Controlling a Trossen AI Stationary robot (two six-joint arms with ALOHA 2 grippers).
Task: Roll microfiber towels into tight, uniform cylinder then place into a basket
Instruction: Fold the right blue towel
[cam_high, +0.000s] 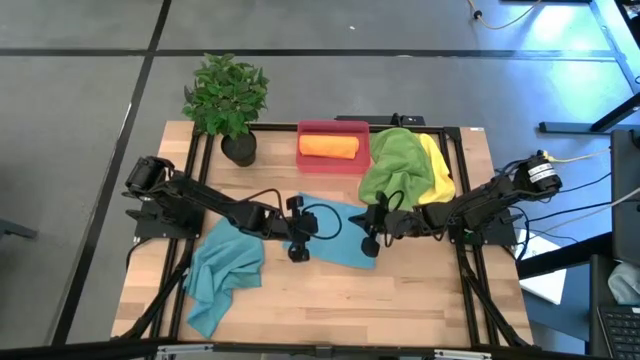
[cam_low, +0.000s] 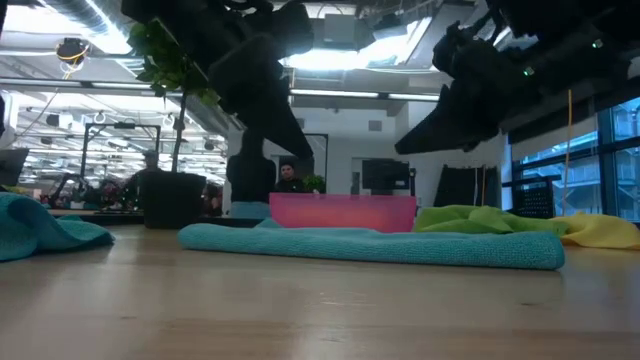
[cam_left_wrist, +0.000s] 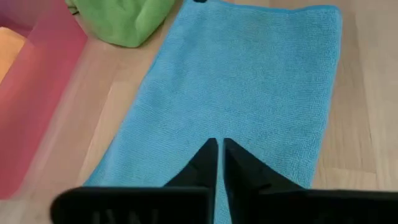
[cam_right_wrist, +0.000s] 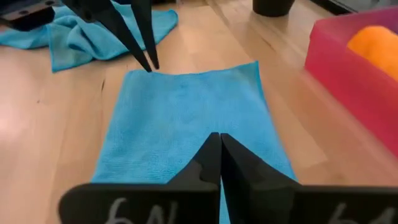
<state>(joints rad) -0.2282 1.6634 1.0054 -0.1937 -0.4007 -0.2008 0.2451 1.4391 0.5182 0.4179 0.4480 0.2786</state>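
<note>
Both claws are hanging clenched above opposite ends of the flat teal towel (cam_high: 335, 235) on the table (cam_high: 400, 300): left claw (cam_left_wrist: 219, 144) over one short edge, right claw (cam_right_wrist: 216, 138) over the other, tips clear of the cloth. The basket (cam_high: 334, 132), holding the orange towel roll (cam_high: 329, 147), is lying just beyond them. A crumpled teal towel (cam_high: 222, 272) is lying behind the left claw, and green (cam_high: 393, 165) and yellow (cam_high: 437, 170) towels are lying near the right claw.

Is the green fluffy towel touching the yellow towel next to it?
Touching. The high view shows the crumpled green microfiber towel lying over the edge of the yellow microfiber towel with no table between them; the low view shows them meeting too.
</note>
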